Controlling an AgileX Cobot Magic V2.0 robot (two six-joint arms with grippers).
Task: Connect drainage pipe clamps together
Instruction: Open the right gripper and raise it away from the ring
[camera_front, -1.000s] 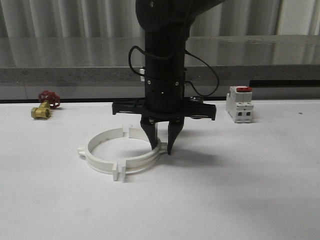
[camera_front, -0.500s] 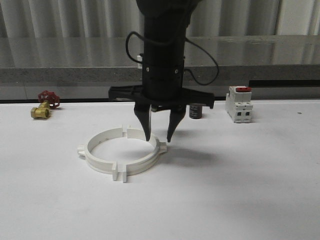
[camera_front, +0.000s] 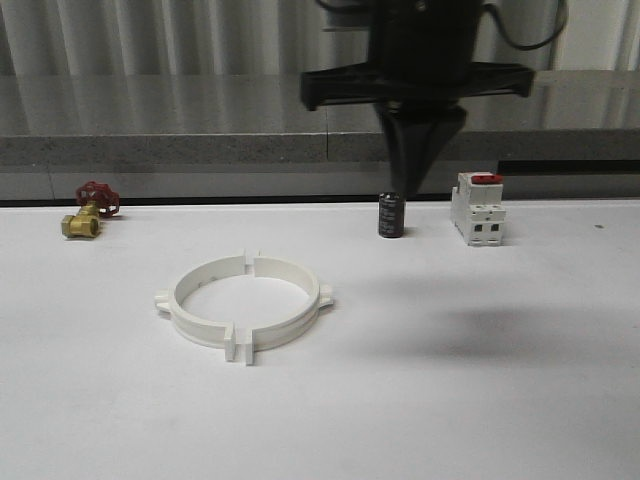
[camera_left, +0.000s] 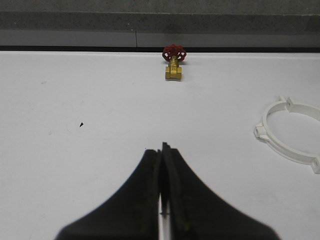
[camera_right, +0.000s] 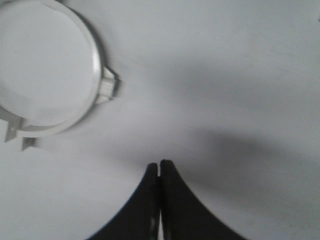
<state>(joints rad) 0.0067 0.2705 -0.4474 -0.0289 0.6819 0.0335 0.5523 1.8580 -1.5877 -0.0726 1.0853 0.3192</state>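
Two white plastic semicircular drainage pipe clamps (camera_front: 243, 309) are laid on the white table (camera_front: 480, 400) as a closed ring, flat end tabs meeting at 12 and 6 o'clock, small outer lugs at 9 and 3 o'clock. The black right gripper (camera_front: 418, 178) is raised clear of the ring, toward its 1 o'clock, fingers pressed together on nothing. The black left gripper (camera_left: 162, 150) is likewise closed and empty, with a brass valve with a red handwheel (camera_left: 173, 61) seen beyond it.
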